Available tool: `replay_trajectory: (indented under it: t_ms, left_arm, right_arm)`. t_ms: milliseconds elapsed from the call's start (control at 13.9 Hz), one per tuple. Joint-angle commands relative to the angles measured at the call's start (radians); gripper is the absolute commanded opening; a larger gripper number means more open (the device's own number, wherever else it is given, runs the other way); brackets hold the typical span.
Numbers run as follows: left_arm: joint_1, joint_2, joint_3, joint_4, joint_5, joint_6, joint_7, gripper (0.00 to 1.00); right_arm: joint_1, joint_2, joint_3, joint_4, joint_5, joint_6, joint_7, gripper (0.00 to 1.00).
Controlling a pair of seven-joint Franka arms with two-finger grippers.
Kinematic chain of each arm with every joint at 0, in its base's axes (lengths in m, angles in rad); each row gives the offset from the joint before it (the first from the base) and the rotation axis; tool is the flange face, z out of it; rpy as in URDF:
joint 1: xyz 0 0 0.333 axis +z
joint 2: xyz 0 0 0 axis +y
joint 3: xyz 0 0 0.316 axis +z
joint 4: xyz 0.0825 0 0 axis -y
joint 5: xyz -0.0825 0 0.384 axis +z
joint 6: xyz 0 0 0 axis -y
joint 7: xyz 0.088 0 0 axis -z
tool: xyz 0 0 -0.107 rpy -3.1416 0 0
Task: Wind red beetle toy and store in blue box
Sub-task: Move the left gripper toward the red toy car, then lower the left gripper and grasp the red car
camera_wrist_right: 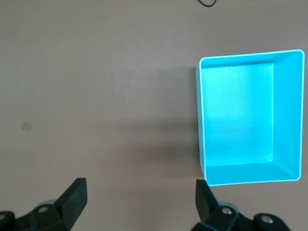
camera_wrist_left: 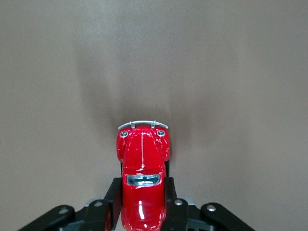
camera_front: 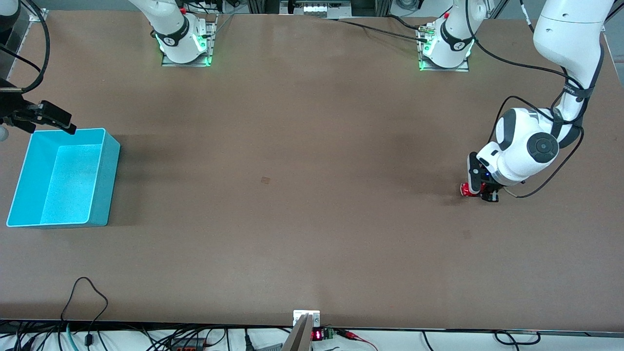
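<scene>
Blue box [camera_front: 29, 175] holds nothing — left claw [camera_front: 480, 191] clamps red beetle toy [camera_wrist_left: 142, 185]; right claw [camera_wrist_right: 139, 202] spread apart

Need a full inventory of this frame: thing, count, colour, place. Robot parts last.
red beetle toy: 1, glossy red with silver bumper, on the table at the left arm's end, clamped by the left gripper
blue box: 1, cyan-blue, empty, on the table at the right arm's end
table: 1, brown
left gripper: 1, black, jaws shut on the toy's sides
right gripper: 1, black, jaws open, up in the air beside the box, waiting
</scene>
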Motion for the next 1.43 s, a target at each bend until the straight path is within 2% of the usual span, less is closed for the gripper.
replay_trajectory:
  t_ms: [0, 358, 574, 1075, 1362]
  left_arm:
    - [0.008, -0.005, -0.001, -0.016, 0.012, 0.009, 0.016, 0.21]
    - [0.015, 0.011, -0.001, -0.009, 0.010, 0.009, 0.016, 0.21]
    - [0.066, 0.025, -0.001, -0.002, 0.012, 0.009, 0.027, 0.21]
    - [0.227, 0.047, -0.001, 0.038, 0.010, 0.011, 0.184, 0.21]
    - [0.230, 0.047, -0.003, 0.038, 0.010, 0.011, 0.193, 0.23]
  right_arm:
    - [-0.007, -0.001, 0.005, 0.000, -0.005, 0.005, 0.011, 1.00]
    - [-0.007, 0.000, 0.005, 0.000, -0.005, 0.005, 0.011, 1.00]
    - [-0.007, 0.000, 0.005, 0.000, -0.005, 0.005, 0.011, 1.00]
    - [-0.007, 0.000, 0.005, 0.000, -0.005, 0.005, 0.011, 1.00]
    - [-0.007, 0.000, 0.005, 0.000, -0.005, 0.005, 0.011, 1.00]
